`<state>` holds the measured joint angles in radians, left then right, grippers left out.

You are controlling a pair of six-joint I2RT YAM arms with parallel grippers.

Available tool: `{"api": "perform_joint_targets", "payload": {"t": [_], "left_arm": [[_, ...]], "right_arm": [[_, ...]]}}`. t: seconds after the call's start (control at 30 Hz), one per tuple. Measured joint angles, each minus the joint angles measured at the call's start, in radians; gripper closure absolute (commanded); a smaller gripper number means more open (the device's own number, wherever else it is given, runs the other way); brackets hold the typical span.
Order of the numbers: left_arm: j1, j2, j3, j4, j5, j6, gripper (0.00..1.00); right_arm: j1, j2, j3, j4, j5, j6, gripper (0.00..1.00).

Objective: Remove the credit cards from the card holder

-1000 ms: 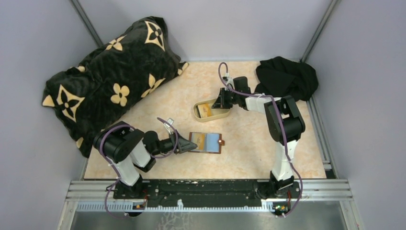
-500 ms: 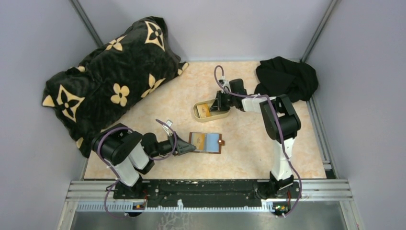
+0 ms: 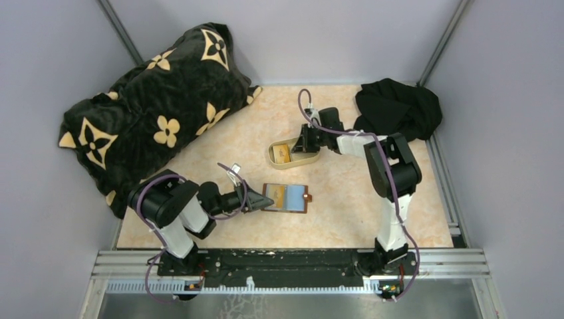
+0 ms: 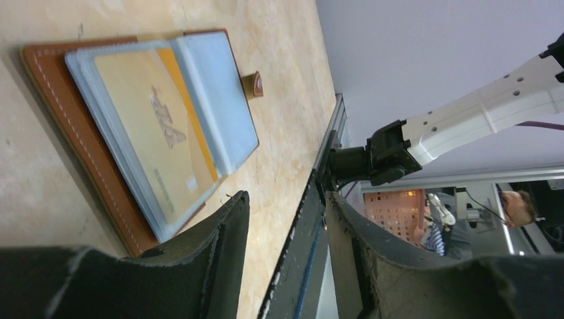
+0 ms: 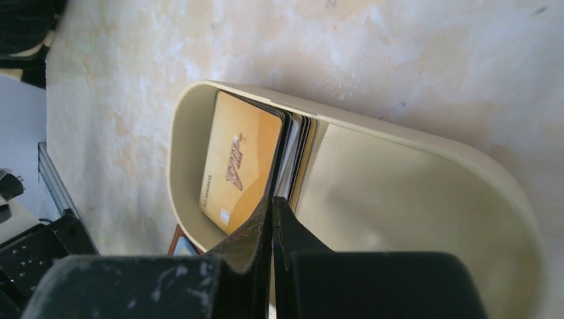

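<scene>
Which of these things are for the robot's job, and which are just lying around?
For the job:
- card holder
- orange card inside it
- stack of cards in the tan tray

Just lying about:
- flowery black cushion
- black cloth

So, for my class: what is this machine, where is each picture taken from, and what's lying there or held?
Two robot arms are bolted at a table's near edge. One camera looks down from above; one rides on each wrist. On the table lie a patterned pillow, a black cloth, an open card holder with an orange-tan card in it, and an oval tray holding a stack of cards. The left gripper is open at the card holder's edge; the right gripper is shut over the tray. Neither holds anything.
</scene>
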<state>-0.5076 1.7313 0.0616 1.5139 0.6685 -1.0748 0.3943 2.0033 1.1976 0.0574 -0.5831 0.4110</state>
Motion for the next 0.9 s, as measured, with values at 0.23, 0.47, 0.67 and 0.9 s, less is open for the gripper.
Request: {"api": "perform_joint_targets", "payload": {"t": [0.23, 0.47, 0.67, 0.9], "left_arm": [[0.0, -0.027, 0.041, -0.061, -0.036, 0.066, 0.48], [0.0, -0.159, 0.078, -0.277, -0.088, 0.153, 0.49], [-0.001, -0.286, 0.149, -0.571, -0.185, 0.282, 0.49], [-0.003, -0.283, 0.168, -0.734, -0.243, 0.359, 0.53]], "right_arm": [[-0.024, -0.184, -0.006, -0.013, 0.052, -0.009, 0.98], [-0.02, -0.409, -0.097, 0.032, 0.079, -0.01, 0.98], [0.075, -0.5, -0.245, 0.024, 0.153, -0.045, 0.98], [0.229, -0.566, -0.533, 0.041, 0.173, -0.014, 0.81]]}}
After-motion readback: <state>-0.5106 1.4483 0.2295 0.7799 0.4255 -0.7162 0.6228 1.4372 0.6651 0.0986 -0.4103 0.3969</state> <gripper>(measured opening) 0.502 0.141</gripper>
